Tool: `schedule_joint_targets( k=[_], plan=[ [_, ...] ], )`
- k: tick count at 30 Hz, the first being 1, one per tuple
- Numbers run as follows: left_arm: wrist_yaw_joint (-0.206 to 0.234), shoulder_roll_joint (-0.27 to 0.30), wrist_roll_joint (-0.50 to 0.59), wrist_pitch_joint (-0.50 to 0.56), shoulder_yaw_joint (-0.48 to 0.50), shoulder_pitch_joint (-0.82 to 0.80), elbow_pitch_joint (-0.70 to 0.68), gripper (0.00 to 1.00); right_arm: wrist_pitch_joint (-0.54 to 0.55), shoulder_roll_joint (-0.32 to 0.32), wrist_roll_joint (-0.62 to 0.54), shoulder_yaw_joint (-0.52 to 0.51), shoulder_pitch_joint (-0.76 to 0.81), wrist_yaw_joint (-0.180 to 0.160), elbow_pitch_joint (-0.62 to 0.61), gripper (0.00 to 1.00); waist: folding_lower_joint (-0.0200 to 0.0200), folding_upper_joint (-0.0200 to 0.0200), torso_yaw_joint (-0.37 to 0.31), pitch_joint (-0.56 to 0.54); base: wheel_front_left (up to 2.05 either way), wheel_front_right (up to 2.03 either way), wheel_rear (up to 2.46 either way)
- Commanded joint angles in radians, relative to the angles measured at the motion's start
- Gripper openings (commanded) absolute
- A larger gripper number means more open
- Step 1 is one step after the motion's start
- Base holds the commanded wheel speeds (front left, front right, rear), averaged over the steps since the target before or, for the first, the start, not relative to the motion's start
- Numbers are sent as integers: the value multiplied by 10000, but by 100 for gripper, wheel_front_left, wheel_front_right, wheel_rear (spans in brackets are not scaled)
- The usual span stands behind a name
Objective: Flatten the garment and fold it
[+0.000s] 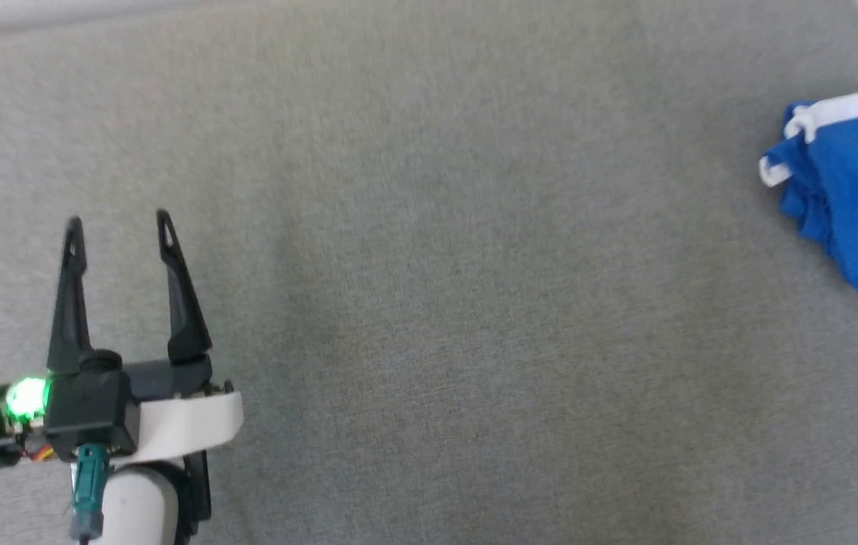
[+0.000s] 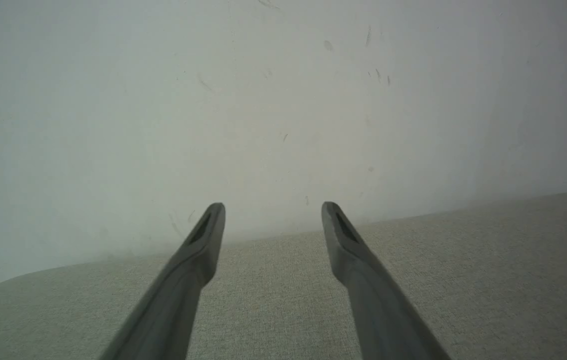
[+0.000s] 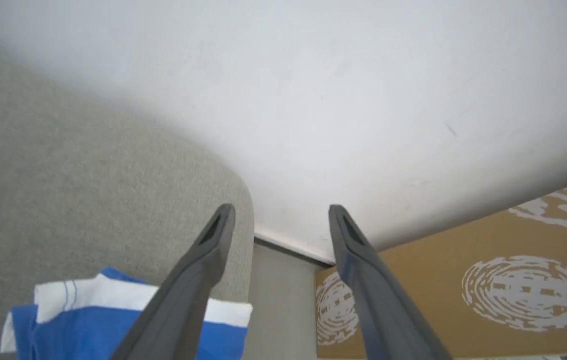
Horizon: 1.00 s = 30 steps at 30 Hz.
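Note:
The garment (image 1: 849, 189) is a crumpled heap of royal-blue fabric with white trim at the right edge of the head view, cut off by the frame. It also shows at the bottom left of the right wrist view as the blue and white garment (image 3: 83, 320). My left gripper (image 1: 120, 224) stands open at the lower left, far from the garment, with nothing between its fingers (image 2: 203, 245). My right gripper (image 3: 281, 212) is open above the garment's right end, and its left finger (image 3: 198, 280) crosses over the white trim.
The grey fabric surface (image 1: 429, 288) spreads wide between my left gripper and the garment. A pale wall (image 2: 263, 100) rises behind it. Past the surface's rounded right corner, a brown cardboard box (image 3: 488, 280) with white swirl prints stands on the floor.

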Motion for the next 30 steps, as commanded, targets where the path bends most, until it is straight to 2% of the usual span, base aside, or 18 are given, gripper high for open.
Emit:
schedule_joint_targets(
  k=[1, 4, 7, 10, 15, 19, 26, 30],
  plan=[
    [48, -11, -82, -46, 55, 226, 106, 100, -747, 315, -371, -398, 16, -23, -228, 100, 2, 0, 209, -1246, 0, 0, 0],
    [9, -61, -139, -46, 69, 482, 253, 100, -1874, 871, -884, -1168, 349, -23, -493, 100, 2, 0, 378, -1632, 0, 0, 0],
    [-102, -84, -193, -46, 75, 653, 426, 100, -2386, 1535, -1188, -1923, 887, -23, -994, 100, 2, 0, 582, -1960, 0, 0, 0],
    [-180, -135, -215, -46, 102, 783, 546, 100, -2516, 2284, -1308, -2640, 1708, -23, -2009, 100, 2, 0, 801, -2246, 0, 0, 0],
    [-329, -238, -169, -46, 9, 957, 620, 100, -2530, 3457, -1541, -3879, 3559, -23, -4569, 100, 2, 0, 1186, -2598, 0, 0, 0],
    [-433, -295, -132, -46, -62, 1071, 712, 100, -2532, 4382, -1785, -4562, 5040, -23, -5828, 100, 2, 0, 1383, -2836, 0, 0, 0],
    [-604, -367, -56, -46, -328, 1382, 801, 100, -2533, 5766, -1936, -5497, 7474, -23, -6564, 100, 2, 0, 1594, -3300, 0, 0, 0],
    [-710, -400, -81, -46, -434, 1496, 862, 100, -2533, 6286, -1961, -5870, 8371, -23, -6731, 100, 2, 0, 1662, -3429, 0, 0, 0]
  ],
)
